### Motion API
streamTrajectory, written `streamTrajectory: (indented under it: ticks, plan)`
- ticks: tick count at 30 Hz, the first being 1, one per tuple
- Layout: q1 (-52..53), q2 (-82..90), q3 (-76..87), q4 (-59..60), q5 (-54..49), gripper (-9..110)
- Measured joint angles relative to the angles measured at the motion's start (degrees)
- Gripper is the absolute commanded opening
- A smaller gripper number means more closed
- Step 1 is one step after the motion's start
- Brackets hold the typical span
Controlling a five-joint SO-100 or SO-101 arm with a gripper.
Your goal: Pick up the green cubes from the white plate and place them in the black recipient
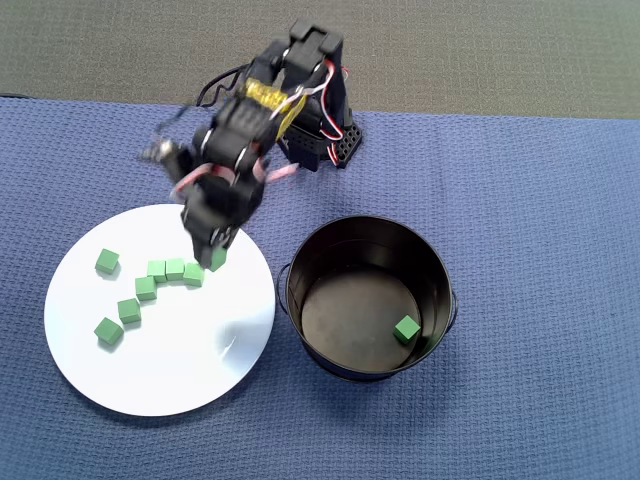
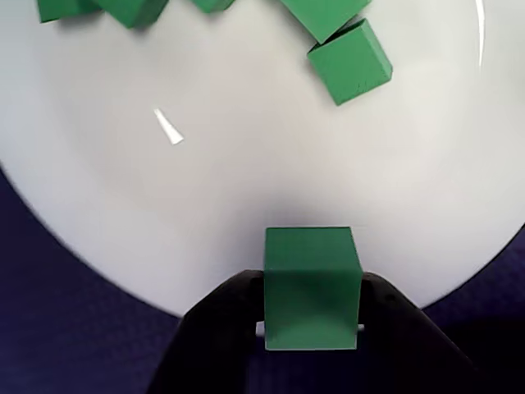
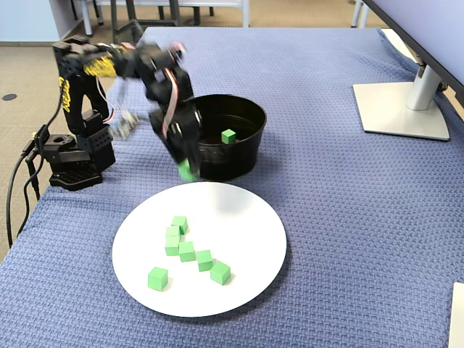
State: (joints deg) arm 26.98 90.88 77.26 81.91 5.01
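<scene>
At the bottom centre of the wrist view the jaws pinch one green cube (image 2: 312, 287) just above the white plate's (image 2: 246, 189) near rim, apparently to carry it to the black pot (image 1: 368, 298) at the overhead view's centre right, where another cube (image 1: 406, 328) lies.

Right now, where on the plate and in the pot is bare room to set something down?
The white plate is bare on its lower pot-side part in the overhead view; green cubes crowd its far side. The black pot floor is bare except one cube near its wall.
</scene>
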Motion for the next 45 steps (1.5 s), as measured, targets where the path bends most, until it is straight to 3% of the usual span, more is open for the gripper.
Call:
streamTrajectory:
  ticks: [7, 16, 18, 19, 24, 30, 34, 37, 45]
  plan:
    - [-7.2, 12.4, -0.1, 2.7, 2.5, 0]
    - [-26.8, 15.4, 13.9, -9.5, 7.8, 0]
    - [-30.4, 14.9, 15.9, -11.8, 8.5, 25]
    - [-32.1, 14.3, 16.3, -12.4, 8.6, 31]
    - [-36.5, 13.4, 16.3, -12.6, 8.1, 35]
    - [-30.1, 14.1, 13.2, -8.3, 0.3, 16]
    - [-18.7, 14.2, 12.3, -7.0, -10.2, 12]
    - [-10.5, 12.0, 12.3, -8.3, -18.9, 3]
    - [3.1, 1.3, 12.6, -14.2, -38.1, 0]
